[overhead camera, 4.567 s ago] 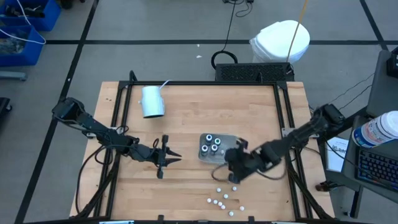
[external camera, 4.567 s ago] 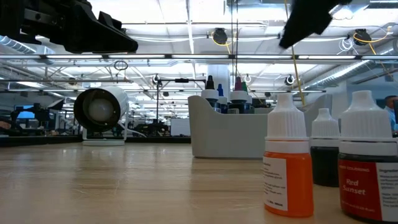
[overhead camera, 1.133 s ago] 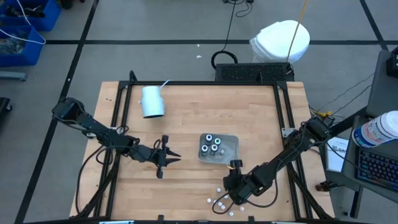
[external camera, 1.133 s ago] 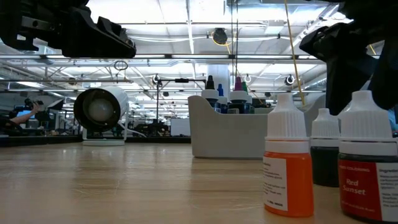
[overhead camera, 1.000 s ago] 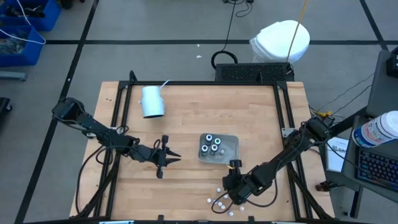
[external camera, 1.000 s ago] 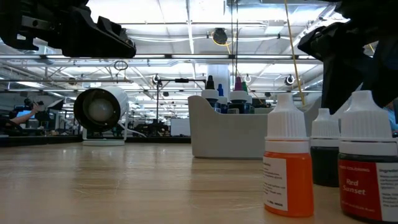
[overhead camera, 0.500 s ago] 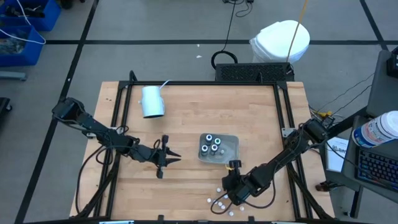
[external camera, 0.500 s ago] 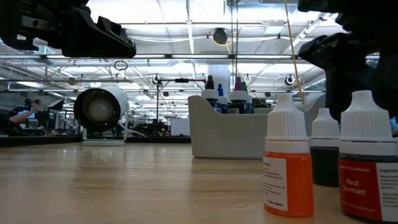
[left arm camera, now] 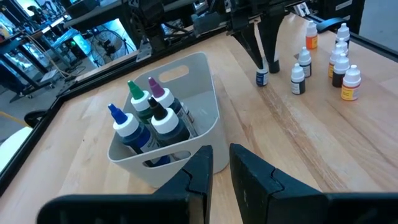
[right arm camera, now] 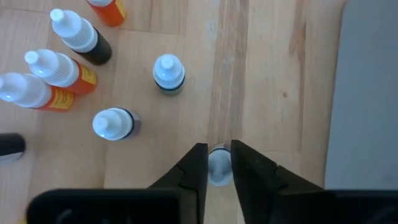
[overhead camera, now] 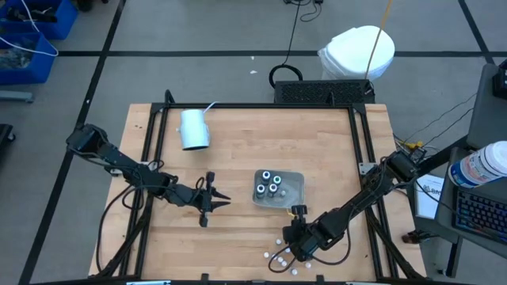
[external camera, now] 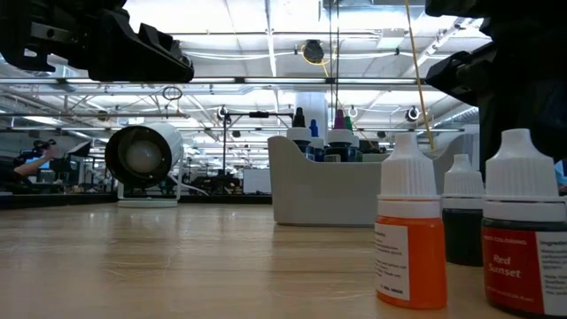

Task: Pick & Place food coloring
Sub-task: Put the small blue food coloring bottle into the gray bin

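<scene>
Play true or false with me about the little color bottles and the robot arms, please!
1. The right end effector is closed around a small white-capped bottle on the table. True.
2. The grey tray holds five bottles. True.
3. The pale blue cup stands upright. False: it lies on its side.
4. The left end effector is gripping a bottle. False: it hangs over bare wood beside the tray, holding nothing.
5. Loose bottles stand on the table outside the tray. True.
</scene>
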Controlling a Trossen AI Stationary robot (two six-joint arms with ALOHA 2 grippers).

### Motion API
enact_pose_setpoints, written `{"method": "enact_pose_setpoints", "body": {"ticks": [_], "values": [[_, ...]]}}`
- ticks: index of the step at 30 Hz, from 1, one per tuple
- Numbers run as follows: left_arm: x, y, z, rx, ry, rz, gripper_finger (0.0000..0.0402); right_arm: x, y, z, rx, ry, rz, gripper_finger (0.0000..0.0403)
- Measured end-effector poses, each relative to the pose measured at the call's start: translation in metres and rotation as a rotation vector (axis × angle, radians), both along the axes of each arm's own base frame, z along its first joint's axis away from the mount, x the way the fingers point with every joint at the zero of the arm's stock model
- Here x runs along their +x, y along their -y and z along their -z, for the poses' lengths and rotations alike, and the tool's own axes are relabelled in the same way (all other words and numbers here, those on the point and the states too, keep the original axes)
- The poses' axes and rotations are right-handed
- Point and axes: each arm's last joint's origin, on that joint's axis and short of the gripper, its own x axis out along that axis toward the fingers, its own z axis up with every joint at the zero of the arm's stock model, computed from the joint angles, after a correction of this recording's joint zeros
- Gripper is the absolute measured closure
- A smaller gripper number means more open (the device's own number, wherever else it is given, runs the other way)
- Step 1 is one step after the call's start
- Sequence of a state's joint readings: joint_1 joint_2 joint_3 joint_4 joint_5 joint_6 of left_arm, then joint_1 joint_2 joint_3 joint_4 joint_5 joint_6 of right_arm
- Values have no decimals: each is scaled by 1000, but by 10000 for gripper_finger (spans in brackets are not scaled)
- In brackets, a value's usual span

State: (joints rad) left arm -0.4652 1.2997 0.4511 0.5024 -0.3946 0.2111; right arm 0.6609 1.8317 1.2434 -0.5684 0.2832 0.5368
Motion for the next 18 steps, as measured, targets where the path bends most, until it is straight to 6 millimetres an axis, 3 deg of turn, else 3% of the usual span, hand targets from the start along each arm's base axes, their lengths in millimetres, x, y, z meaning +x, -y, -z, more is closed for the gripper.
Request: {"method": "enact_pose_setpoints", "body": {"ticks": [8,18], "values": [[0,0,0,-3,0,-1,339,1,0,-1,-3,6,0,397],[0,0,0,-4,2,-1,339,4,6,0,-8,12,36,337]]}}
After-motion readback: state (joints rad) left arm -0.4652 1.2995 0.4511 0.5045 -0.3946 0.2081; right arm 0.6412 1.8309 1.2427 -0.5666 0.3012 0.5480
